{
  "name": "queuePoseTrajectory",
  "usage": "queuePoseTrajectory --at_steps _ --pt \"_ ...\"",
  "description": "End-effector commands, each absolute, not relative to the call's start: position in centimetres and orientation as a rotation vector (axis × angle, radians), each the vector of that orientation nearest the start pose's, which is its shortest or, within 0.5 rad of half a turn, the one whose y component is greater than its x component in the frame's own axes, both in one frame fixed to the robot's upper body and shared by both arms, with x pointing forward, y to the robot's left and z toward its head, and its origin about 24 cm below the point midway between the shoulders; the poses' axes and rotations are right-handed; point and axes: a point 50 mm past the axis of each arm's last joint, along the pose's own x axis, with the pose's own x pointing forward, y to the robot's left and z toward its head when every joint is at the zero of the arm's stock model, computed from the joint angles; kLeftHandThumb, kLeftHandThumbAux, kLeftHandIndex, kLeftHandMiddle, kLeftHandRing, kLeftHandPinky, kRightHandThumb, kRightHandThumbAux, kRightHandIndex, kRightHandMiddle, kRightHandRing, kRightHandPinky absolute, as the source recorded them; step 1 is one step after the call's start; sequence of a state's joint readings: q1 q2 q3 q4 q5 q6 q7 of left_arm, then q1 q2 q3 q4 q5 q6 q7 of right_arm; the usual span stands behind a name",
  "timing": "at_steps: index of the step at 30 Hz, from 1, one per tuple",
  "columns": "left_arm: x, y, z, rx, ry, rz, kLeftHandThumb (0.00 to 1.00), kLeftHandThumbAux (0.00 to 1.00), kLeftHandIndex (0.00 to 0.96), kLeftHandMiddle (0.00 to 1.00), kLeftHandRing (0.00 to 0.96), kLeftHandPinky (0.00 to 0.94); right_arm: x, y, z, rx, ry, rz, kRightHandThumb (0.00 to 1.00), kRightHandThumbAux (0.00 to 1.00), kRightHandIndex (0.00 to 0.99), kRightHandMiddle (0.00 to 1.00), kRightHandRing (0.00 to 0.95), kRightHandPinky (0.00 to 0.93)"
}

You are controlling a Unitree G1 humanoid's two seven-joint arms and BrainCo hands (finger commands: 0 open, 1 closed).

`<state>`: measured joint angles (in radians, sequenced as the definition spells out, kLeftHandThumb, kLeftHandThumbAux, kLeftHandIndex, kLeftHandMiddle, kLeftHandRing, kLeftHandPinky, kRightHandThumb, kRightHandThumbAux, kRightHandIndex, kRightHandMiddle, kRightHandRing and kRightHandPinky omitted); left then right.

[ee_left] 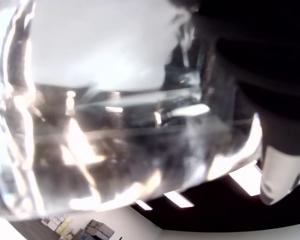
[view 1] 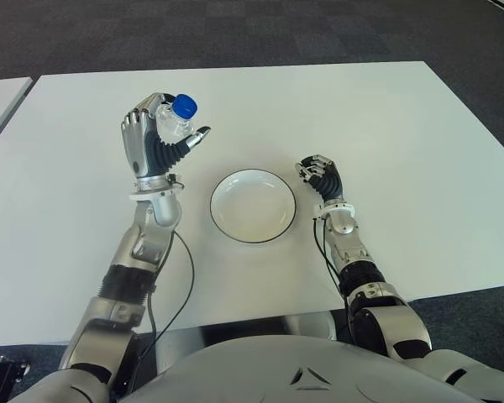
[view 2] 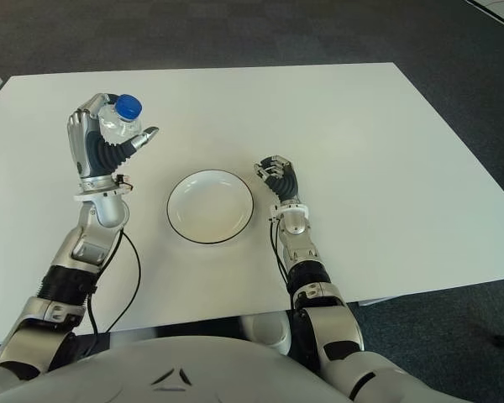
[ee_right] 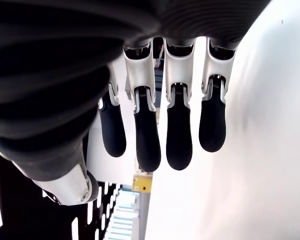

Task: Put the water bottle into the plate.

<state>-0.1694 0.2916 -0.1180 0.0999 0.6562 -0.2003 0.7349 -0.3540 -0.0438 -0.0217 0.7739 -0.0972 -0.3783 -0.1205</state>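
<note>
Clear water bottle gripped in raised left hand | left of plate | right hand curled, empty

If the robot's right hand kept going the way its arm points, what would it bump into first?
Probably nothing. The right hand sits right of the plate, pointing away from the robot over bare white table. The way looks free to the far edge. The left hand holds the water bottle on the other side.

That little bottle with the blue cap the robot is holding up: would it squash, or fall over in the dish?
The water bottle, clear thin plastic in the left hand, probably dents under a firm squeeze. Small, it looks light. Set upright in the shallow curved plate, it may tip and roll.
</note>
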Motion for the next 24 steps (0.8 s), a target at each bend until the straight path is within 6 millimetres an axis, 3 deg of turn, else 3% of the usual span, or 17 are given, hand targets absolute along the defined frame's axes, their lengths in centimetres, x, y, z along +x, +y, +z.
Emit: queuePoseTrajectory --at_steps 1,14,24 --pt "26.2 16.5 11.4 0.864 -0.675 0.433 0.852 0.669 0.397 0.532 0.879 0.839 30.0 -14.5 -0.7 -0.139 0.062 -0.021 0.705 0.730 0.428 0.520 0.526 0.535" --pt "24.7 13.9 10.8 1.027 -0.649 0.243 0.852 0.668 0.399 0.539 0.874 0.851 30.0 -14.4 -0.7 -0.140 0.068 -0.025 0.705 0.730 0.428 0.522 0.529 0.544" --pt "24.6 12.4 9.5 1.085 -0.665 -0.035 0.851 0.668 0.397 0.539 0.867 0.852 30.0 -14.3 -0.7 -0.141 0.065 -0.020 0.706 0.729 0.429 0.520 0.528 0.540"
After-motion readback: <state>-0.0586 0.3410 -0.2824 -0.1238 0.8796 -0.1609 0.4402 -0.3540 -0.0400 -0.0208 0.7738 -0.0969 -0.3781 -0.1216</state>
